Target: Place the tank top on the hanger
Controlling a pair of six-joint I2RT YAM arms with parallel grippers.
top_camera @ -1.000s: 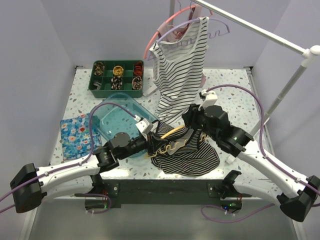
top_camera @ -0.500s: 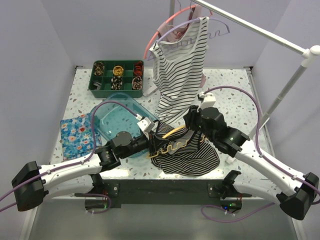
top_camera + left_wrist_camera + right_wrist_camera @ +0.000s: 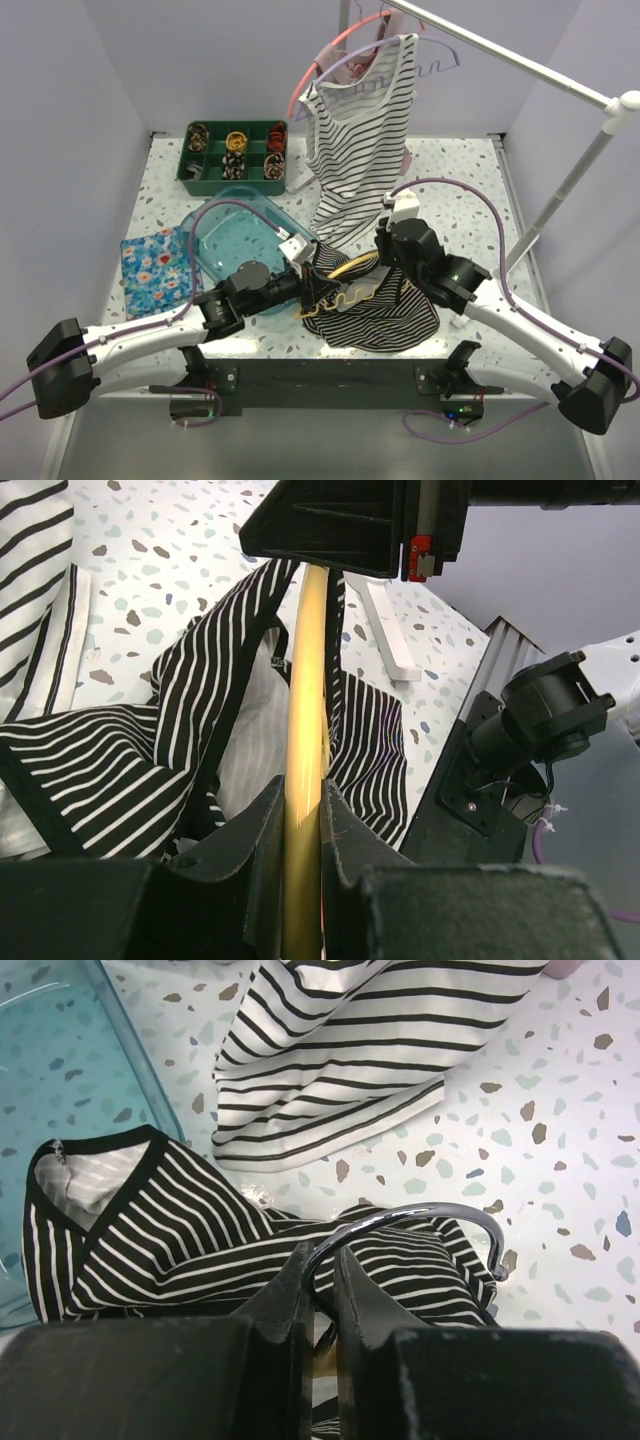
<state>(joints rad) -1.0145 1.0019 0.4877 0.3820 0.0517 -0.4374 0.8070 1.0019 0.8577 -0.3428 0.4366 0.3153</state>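
The dark tank top (image 3: 385, 318) with thin white stripes lies crumpled at the near middle of the table, partly draped over the yellow hanger (image 3: 347, 268). My left gripper (image 3: 306, 287) is shut on one arm of the hanger (image 3: 308, 700), the yellow bar running straight out between its fingers (image 3: 262, 810). My right gripper (image 3: 386, 262) is shut on the hanger's metal hook (image 3: 425, 1216), which curves out to the right of the jaws (image 3: 322, 1260). Striped fabric (image 3: 190, 1240) lies under and around both grippers. Much of the hanger is hidden by cloth (image 3: 140, 770).
A mostly white striped tank top (image 3: 358, 135) hangs on a lilac hanger from the rack (image 3: 560, 205), its hem on the table; a pink hanger (image 3: 312, 72) hangs beside it. A teal bin (image 3: 235, 235), a green compartment tray (image 3: 233, 152) and a floral cloth (image 3: 152, 272) are at left.
My right gripper's jaws have closed onto the metal hook, and that arm has shifted slightly left and lower. The left gripper keeps its hold on the hanger.
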